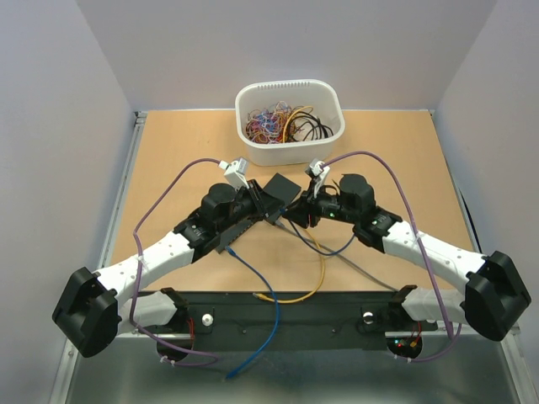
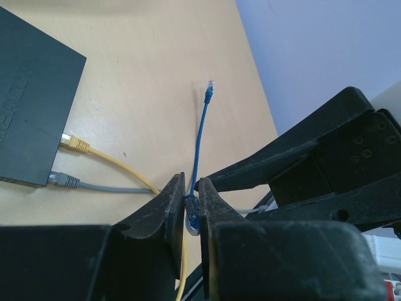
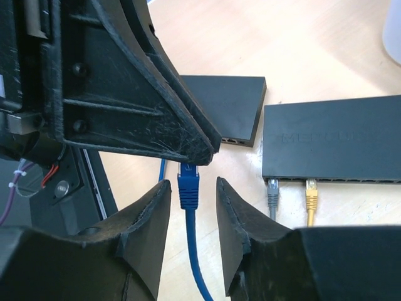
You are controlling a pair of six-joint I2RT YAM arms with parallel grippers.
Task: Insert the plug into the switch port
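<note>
A blue cable's plug [image 3: 188, 191] is pinched at its tip by my left gripper [image 2: 191, 185], which is shut on it [image 2: 193, 212] above the table. My right gripper [image 3: 192, 182] is open, one finger on each side of the same plug without touching it. The black switch [image 3: 338, 138] lies just beyond, with a grey plug [image 3: 272, 190] and a yellow plug [image 3: 310, 191] in its front ports. In the top view both grippers [image 1: 271, 215] [image 1: 292, 215] meet beside the switch [image 1: 282, 188]. The blue cable's other end [image 2: 210, 88] lies loose on the table.
A smaller black box [image 3: 229, 106] lies left of the switch. A white bin [image 1: 289, 120] of tangled cables stands at the back. Yellow [image 1: 316, 278], grey [image 1: 366, 273] and blue [image 1: 274, 316] cables trail across the table toward the near edge.
</note>
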